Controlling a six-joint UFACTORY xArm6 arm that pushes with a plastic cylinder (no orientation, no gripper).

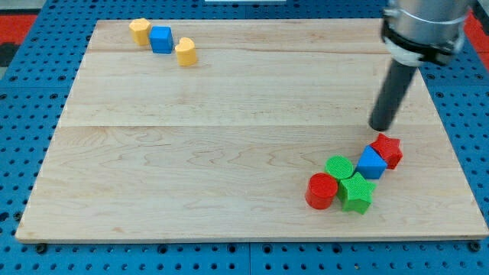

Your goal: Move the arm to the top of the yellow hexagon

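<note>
Robotics lab bench, tabletop pushing setup.

Pale wooden board [229, 137] sits on a blue perforated base w/ regular hole grid [30, 114], seen round the frame edges; red strips at upper left and upper right corners. Metal-collared arm [422, 27] w/ dark rod enters at upper right. Small coloured toy-like blocks, e.g. red cylinder [321, 191] lower right, look like test props, not household items.

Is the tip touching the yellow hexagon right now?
No, my tip sits at the view's right just above the red star, far from the yellow hexagon at the top left.
</note>
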